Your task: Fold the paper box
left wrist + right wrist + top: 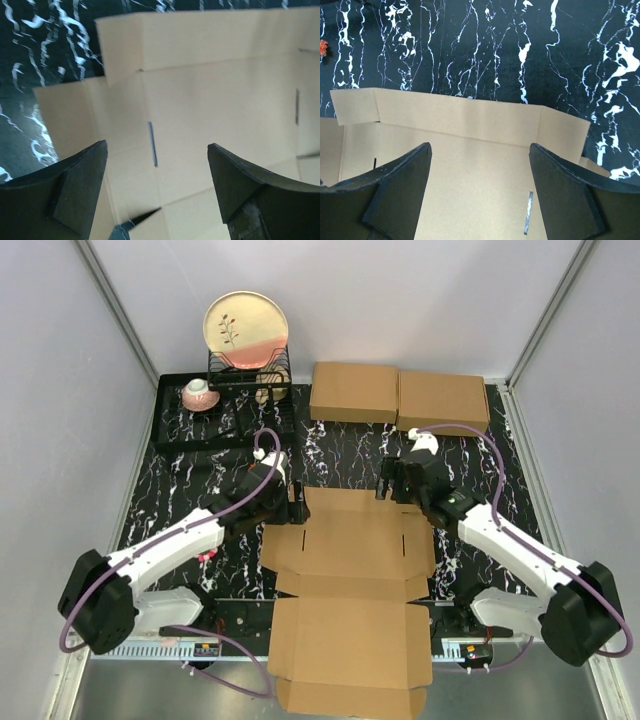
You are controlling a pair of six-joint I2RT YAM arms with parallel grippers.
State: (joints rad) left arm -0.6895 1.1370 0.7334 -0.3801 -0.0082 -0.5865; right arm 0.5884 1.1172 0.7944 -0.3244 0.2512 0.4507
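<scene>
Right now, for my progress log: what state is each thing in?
paper box: unfolded, lying open
left gripper: open, empty
right gripper: open, empty
plate: upright in the rack
two flat boxes: closed, side by side

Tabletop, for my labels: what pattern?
The tabletop is black with white marble veins; right wrist view.

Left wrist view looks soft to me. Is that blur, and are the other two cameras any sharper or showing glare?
Left wrist: yes, blurred; the paper box has smeared creases and slot edges. Right wrist: sharper, with crisp veins on the marbled tabletop, though the right end effector fingers are dark with little detail. Top external: in focus and evenly lit, no glare on the cardboard, only faint shadows.
</scene>
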